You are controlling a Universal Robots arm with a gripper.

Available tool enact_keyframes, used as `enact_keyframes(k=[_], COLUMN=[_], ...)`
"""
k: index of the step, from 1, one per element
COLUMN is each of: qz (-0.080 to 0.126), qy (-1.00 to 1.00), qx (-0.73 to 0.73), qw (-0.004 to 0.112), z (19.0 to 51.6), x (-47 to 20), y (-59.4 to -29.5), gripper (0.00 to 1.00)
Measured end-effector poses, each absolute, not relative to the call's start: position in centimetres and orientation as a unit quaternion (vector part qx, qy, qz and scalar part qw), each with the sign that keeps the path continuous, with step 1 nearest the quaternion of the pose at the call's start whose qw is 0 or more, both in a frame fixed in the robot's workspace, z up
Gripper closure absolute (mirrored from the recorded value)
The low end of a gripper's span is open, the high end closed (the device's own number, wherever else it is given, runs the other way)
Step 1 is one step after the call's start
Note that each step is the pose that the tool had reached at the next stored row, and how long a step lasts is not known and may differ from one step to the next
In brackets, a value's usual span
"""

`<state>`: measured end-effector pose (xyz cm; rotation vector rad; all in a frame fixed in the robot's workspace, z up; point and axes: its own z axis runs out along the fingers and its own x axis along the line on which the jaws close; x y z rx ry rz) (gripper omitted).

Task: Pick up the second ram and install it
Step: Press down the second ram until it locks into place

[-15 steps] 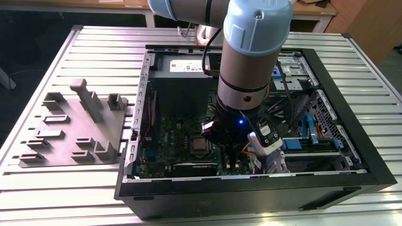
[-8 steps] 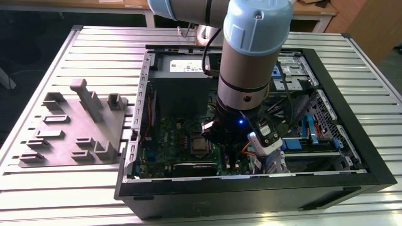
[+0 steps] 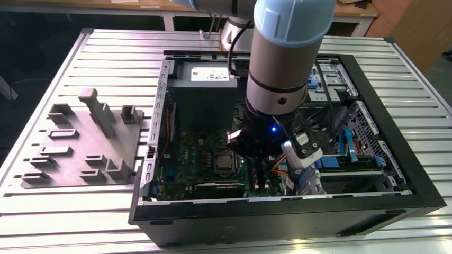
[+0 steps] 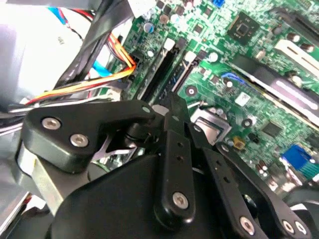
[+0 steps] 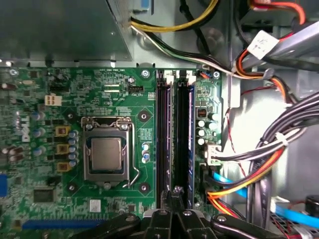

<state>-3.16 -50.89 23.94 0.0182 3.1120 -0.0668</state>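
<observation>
One arm [image 3: 279, 63], a thick silver-grey cylinder with a pale blue cap, reaches steeply down into the open computer case [image 3: 282, 201] lying on the ribbed metal table [image 3: 71, 211]. Its black gripper [image 5: 172, 191] hovers just above the end of the RAM slots [image 5: 174, 139], its fingers [image 4: 174, 144] drawn close together with nothing visibly between them. The two long black slots run side by side just beside the square, metal-framed processor socket [image 5: 107, 154] on the glossy green motherboard [image 5: 40, 109]; whether a ram stick sits in them I cannot tell. Orange, yellow and black cables [image 5: 259, 169] bundle on the slots' other side. A grey moulded holder tray [image 3: 81, 143] lies on the table beside the case.
</observation>
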Motion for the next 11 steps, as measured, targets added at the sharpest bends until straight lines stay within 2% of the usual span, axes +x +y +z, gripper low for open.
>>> enact_keyframes(k=[6, 11], qz=[-0.022, -0.021], qy=[1.000, 1.000], qx=[0.006, 0.006], qw=[0.014, 0.014], z=[24.0, 24.0], x=[-3.2, -3.2], y=[-50.8, -49.3], gripper=[0.90, 0.90])
